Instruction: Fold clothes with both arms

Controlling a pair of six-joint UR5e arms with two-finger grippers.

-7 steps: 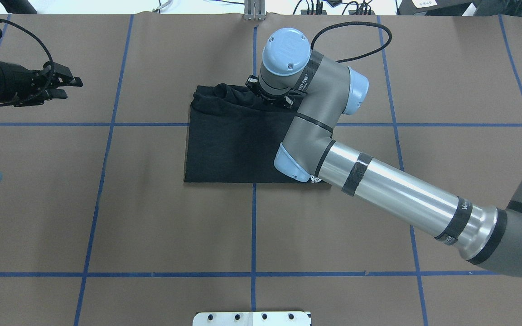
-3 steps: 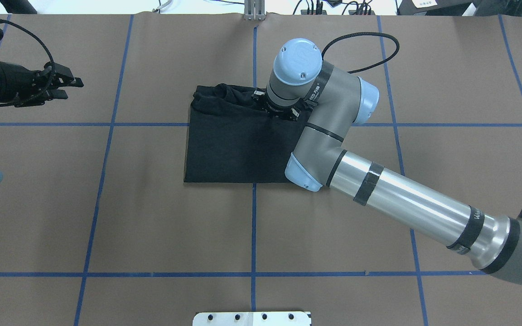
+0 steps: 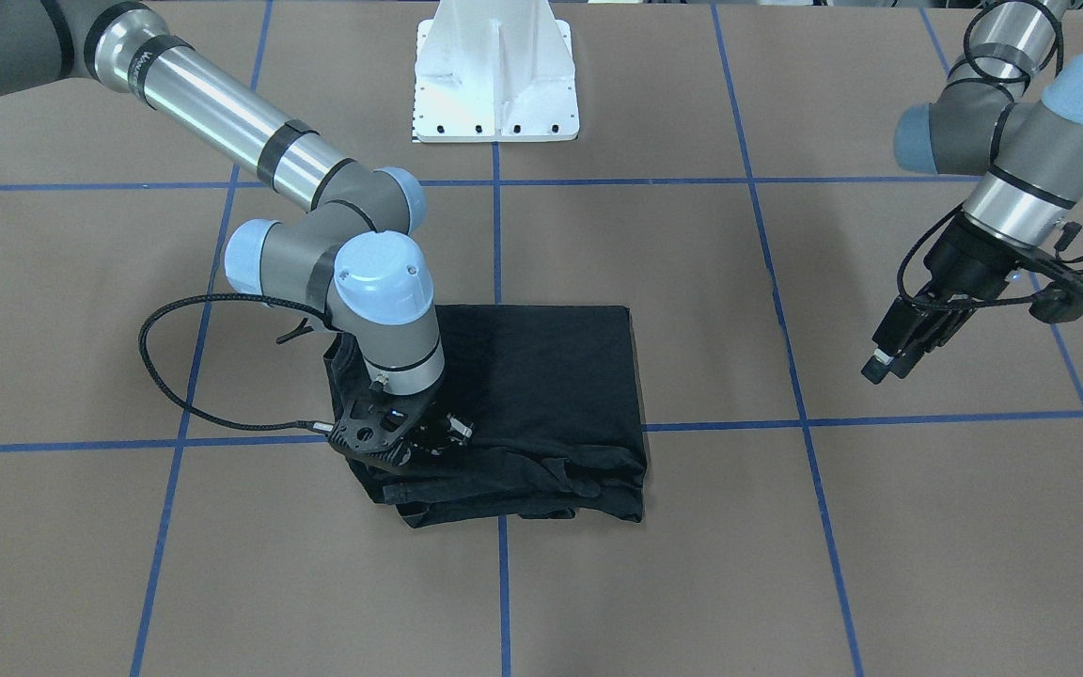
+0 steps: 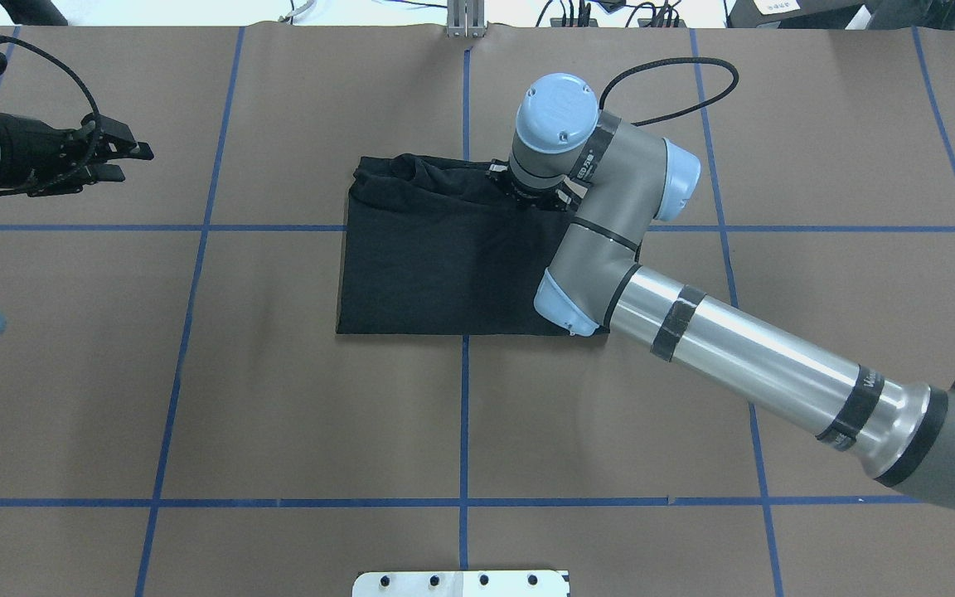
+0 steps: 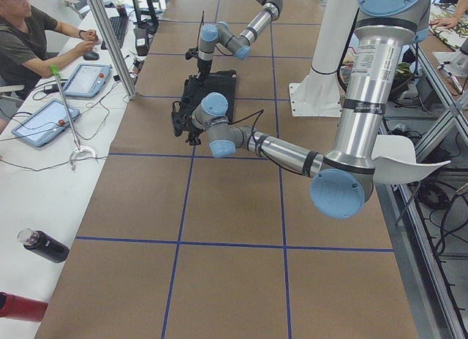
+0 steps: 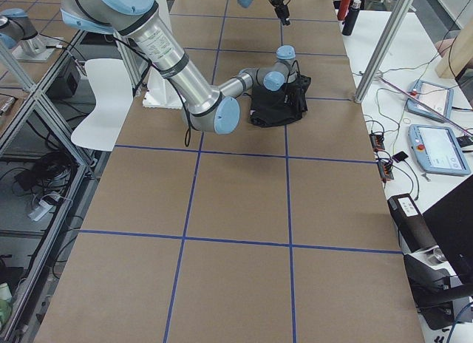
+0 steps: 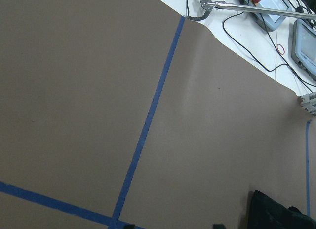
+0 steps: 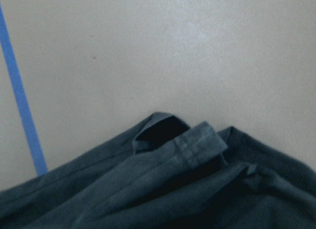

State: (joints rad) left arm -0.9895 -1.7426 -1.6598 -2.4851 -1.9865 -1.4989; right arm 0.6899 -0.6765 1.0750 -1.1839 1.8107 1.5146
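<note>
Straight out from the white pedestal base (image 3: 496, 70), past the first blue tape line (image 3: 598, 181), the black T-shirt (image 4: 436, 265) lies on the surface (image 4: 278, 414) as a roughly rectangular fold. Its side nearest the base is flat and smooth, while its edge farthest from the base is bunched into soft, rumpled layers with a stitched hem showing. The right arm (image 4: 734, 365), silver tube and grey joints with light-blue caps, reaches out from the base over that far edge. From overhead its wrist covers one corner of the shirt and most of the right pincer (image 3: 415, 440), which is down among the rumpled cloth; black on black, I cannot tell whether it is spread or pinching fabric. A black cable (image 3: 165, 376) loops beside it over the matte brown paper. Well off to the base's left, the left pincer (image 4: 125, 153) hangs above bare paper with its fingers spread apart, holding nothing.
</note>
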